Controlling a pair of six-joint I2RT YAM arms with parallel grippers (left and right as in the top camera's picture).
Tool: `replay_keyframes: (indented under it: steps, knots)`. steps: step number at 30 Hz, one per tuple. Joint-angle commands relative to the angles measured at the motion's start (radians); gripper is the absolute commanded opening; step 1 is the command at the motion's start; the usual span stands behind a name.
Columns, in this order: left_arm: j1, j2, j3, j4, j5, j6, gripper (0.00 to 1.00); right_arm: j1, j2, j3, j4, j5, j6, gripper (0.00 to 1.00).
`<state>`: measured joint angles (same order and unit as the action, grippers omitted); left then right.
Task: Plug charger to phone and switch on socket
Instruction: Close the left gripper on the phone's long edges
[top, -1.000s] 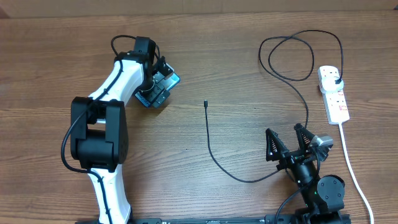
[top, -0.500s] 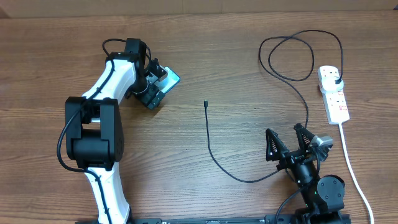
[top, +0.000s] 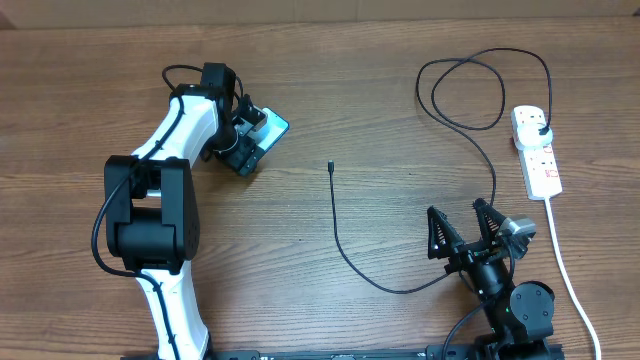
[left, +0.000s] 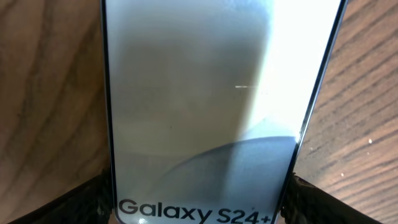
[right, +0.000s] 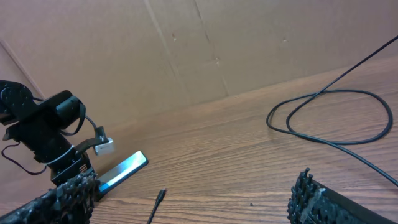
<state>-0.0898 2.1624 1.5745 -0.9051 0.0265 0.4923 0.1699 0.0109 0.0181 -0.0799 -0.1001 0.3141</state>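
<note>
Closing around the phone (left: 205, 106), left fingers (left: 84, 202) near its edges.

We have 3 views. The overhead camera looks straight down, far enough to take in the whole table (top: 90, 90) and all on it. The left wrist camera sits just behind the left claw (left: 199, 208), so near that the phone (left: 199, 93) between its fingers (left: 84, 205) fills the frame. The right wrist camera rides low behind the right claw (right: 186, 205), facing ahead across the table to a cardboard wall (right: 124, 50); with overhead it shares the phone, left claw and charger (right: 158, 199).
</note>
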Motion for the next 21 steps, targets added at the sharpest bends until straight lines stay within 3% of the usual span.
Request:
replay_keyframes:
  steps: [1, 8, 13, 21]
  knots:
    - [-0.003, 0.030, 0.009, -0.028, 0.015, -0.043, 0.88, -0.008, -0.008, -0.010, 0.003, 0.002, 0.003, 1.00]
    - [-0.003, 0.030, 0.009, -0.041, 0.015, -0.184, 0.85, -0.008, -0.008, -0.010, 0.003, 0.002, 0.003, 1.00]
    - [-0.011, 0.030, 0.009, -0.082, 0.019, -0.254, 0.75, -0.008, -0.008, -0.010, 0.003, 0.002, 0.003, 1.00]
    - [-0.069, 0.030, 0.009, -0.124, 0.019, -0.391, 0.69, -0.008, -0.008, -0.010, 0.003, 0.002, 0.003, 1.00]
